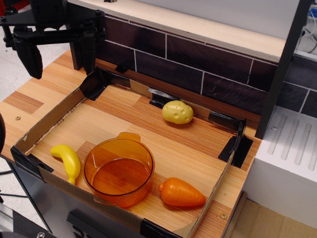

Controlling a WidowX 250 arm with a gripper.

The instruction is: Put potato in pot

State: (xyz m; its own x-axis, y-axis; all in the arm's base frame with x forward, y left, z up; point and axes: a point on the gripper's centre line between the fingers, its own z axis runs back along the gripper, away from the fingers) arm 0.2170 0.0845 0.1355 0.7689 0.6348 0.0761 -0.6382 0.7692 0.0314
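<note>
You have a cardboard-walled tray (44,126) on the wood counter, and at its front the pot (119,171) sits upright, with a banana (68,161) just beside it on one side and a carrot (181,193) near the other. The gripper (59,54) hangs above the tray's far corner, fingers spread wide, holding nothing. The potato (178,112) lies by the back wall, well apart from pot and gripper.

potato (177,112) by back wall — pot (119,171) empty, gripper (58,54) open
</note>
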